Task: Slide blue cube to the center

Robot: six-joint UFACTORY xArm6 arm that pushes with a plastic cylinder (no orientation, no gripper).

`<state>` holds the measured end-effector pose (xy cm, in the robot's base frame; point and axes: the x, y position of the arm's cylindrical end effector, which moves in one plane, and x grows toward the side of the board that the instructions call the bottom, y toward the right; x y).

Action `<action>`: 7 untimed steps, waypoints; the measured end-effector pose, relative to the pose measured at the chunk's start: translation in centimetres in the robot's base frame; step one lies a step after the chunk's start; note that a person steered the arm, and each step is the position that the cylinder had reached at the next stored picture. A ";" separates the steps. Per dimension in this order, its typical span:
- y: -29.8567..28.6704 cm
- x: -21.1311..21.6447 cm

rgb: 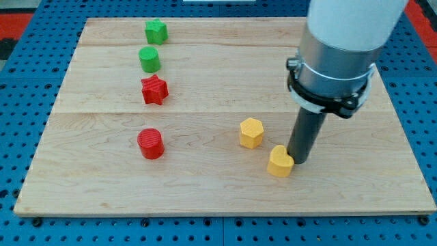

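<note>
No blue cube shows in the camera view; it may be hidden behind the arm's white and grey body (338, 51). My tip (298, 161) rests on the board at the view's lower right, touching the right side of a yellow heart-shaped block (280, 162). A yellow hexagonal block (251, 132) lies just up and left of the heart. The rod is dark and upright.
On the left of the wooden board (102, 198) stand a green star (156, 31), a green cylinder (149, 59), a red star (154, 89) and a red cylinder (150, 143), in a column. Blue pegboard surrounds the board.
</note>
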<state>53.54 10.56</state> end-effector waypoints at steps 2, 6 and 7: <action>-3.2 0.0; 20.1 -3.6; 23.9 -10.5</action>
<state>43.01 34.45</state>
